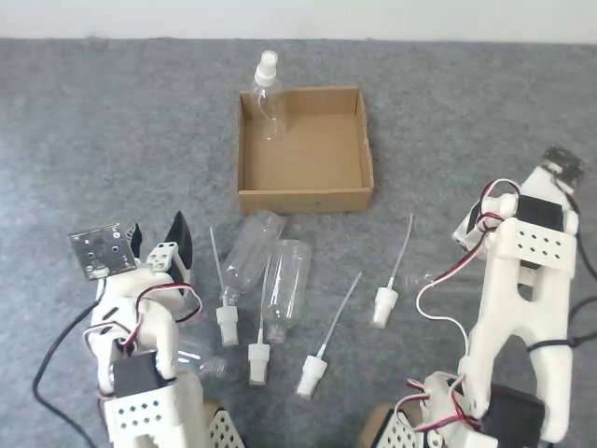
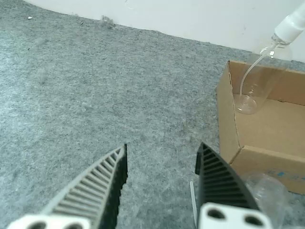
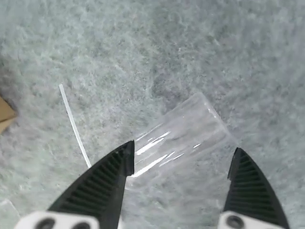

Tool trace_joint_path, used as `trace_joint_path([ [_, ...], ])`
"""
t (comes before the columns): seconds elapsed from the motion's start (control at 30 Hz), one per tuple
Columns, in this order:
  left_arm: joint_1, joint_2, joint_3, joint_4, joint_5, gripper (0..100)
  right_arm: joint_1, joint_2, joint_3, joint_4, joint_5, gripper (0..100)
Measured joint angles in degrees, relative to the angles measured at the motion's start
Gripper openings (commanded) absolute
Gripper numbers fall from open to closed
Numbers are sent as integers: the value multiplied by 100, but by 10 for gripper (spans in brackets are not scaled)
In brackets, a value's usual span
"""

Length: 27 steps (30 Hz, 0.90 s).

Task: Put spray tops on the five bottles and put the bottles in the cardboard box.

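Note:
The cardboard box (image 1: 306, 200) stands at the table's far middle. One clear bottle with a spray top (image 1: 268, 91) stands upright in its far left corner, also in the left wrist view (image 2: 261, 78). Two uncapped bottles (image 1: 250, 250) (image 1: 285, 284) lie in front of the box. Several loose spray tops (image 1: 227, 322) (image 1: 258, 359) (image 1: 312, 373) (image 1: 384, 303) lie nearer the arms. My left gripper (image 2: 162, 162) hangs open over bare carpet, left of the box (image 2: 226, 114). My right gripper (image 3: 182, 151) is open, its fingers either side of a lying clear bottle (image 3: 190, 126).
Grey carpet covers the table. Another clear bottle (image 1: 201, 362) lies close to the left arm's base. A spray top's thin tube (image 3: 74, 124) lies beside the right gripper's bottle. The right arm (image 1: 522, 252) stands to the right of the box.

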Motion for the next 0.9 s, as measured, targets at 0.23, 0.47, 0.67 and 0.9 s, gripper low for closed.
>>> trace_joint_path([
  [0.23,0,0,0,0,0,221,0,0,0,0,1011,274],
  [0.47,0,0,0,0,0,221,0,-44,0,79,2215,274],
  [0.67,0,0,0,0,0,221,-185,-448,-545,1187,3033,274],
  [0.9,0,0,0,0,0,221,-651,-527,-1266,1978,3587,274],
])
